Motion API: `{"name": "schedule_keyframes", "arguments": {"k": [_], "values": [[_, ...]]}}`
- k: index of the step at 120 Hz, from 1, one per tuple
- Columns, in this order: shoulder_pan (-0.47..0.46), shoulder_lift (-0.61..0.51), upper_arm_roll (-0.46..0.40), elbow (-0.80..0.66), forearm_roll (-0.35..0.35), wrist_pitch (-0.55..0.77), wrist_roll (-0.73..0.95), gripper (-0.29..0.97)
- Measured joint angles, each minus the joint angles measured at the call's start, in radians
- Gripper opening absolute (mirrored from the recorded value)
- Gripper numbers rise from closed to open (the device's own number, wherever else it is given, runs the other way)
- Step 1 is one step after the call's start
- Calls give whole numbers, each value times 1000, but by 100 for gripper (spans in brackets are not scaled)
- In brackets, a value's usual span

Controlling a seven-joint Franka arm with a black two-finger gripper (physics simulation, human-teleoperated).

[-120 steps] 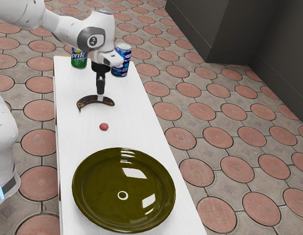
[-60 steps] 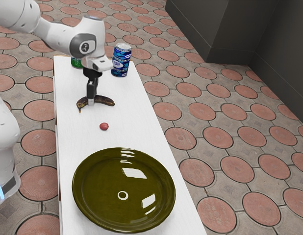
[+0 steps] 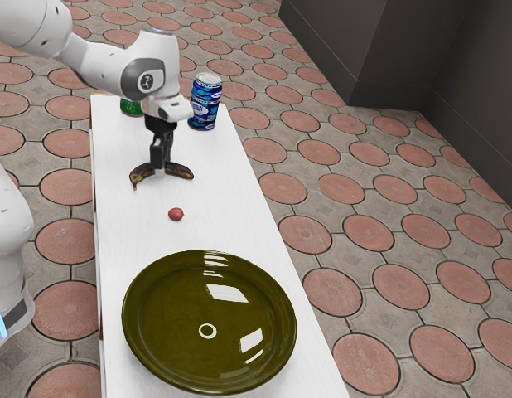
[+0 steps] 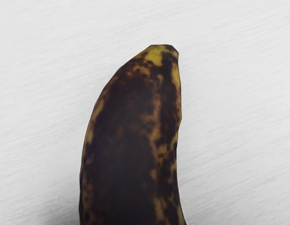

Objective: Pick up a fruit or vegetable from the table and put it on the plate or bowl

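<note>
Hoisting the brown-spotted curved banana (image 3: 181,172) could let it swivel from the black two-finger gripper (image 3: 161,166) over its middle, pinching or spread I cannot tell, short of the glossy olive-green plate (image 3: 173,282).

You see long white table (image 3: 227,178) on tiled floor (image 3: 364,232). Far end: blue can (image 3: 205,101) upright near table's edge at exterior view's right; green can (image 3: 128,106) opposite, partly hidden. Middle: dark spotted banana (image 3: 175,171) lying flat on tabletop. Small red fruit (image 3: 176,215) between banana and plate (image 3: 239,307), touching neither. Big olive plate fills near end.
</note>
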Motion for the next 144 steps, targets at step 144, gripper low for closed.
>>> {"name": "schedule_keyframes", "arguments": {"k": [144], "values": [[-581, -114, -584, 269, -332, -5, -431, 25]]}}
